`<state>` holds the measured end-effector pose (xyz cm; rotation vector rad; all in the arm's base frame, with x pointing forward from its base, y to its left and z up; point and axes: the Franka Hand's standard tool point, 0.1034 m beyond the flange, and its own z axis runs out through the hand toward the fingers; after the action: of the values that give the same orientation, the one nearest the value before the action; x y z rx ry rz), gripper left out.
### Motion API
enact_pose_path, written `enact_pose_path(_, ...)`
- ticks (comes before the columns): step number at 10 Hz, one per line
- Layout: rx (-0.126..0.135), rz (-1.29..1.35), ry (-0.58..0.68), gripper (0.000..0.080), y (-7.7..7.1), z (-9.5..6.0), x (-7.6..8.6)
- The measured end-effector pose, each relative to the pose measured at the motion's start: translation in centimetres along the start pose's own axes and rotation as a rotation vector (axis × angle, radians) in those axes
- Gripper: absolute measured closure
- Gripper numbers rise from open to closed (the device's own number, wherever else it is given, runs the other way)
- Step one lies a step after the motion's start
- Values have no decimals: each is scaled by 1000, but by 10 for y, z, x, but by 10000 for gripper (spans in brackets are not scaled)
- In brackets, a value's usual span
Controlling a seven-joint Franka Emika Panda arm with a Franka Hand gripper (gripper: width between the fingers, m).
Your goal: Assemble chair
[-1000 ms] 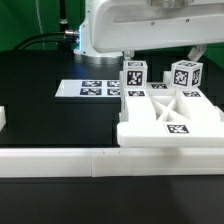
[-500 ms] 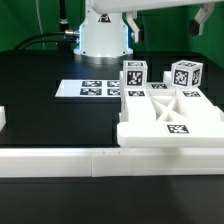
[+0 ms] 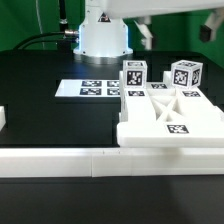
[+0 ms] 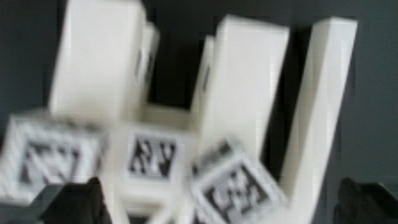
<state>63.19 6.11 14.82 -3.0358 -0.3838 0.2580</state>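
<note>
The chair's glossy white parts stand together at the exterior view's right. A flat seat panel [image 3: 168, 112] with a cross-braced top and a tag on its front lies there. Two tagged square pieces [image 3: 134, 74] [image 3: 186, 73] stand upright behind it. The arm [image 3: 165, 10] hangs high above them at the top edge. In the blurred wrist view my gripper [image 4: 217, 212] is open, its dark fingertips [image 4: 68, 205] far apart. Long white bars [image 4: 249, 80] and tagged ends [image 4: 151, 155] lie well below it. Nothing is held.
The marker board [image 3: 91, 89] lies flat on the black table, left of the chair parts. A long low white border wall [image 3: 70, 160] runs along the front. A small white piece [image 3: 3, 118] shows at the exterior view's left edge. The robot base [image 3: 103, 35] stands behind.
The arm has risen from just above the chair parts to the top edge of the exterior view. The chair parts have not moved.
</note>
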Motion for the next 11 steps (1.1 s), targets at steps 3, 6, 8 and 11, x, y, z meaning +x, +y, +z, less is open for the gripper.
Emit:
enact_pose_path(3,0,11,0,151,0,1,2)
enact_pose_path(6,-21,-99,58,151,-6,13,4)
enact_pose_path(8,-31,-146,70,151,-6,19,2)
enact_pose_path(11,-29,-136,61,151,-4,26,-3)
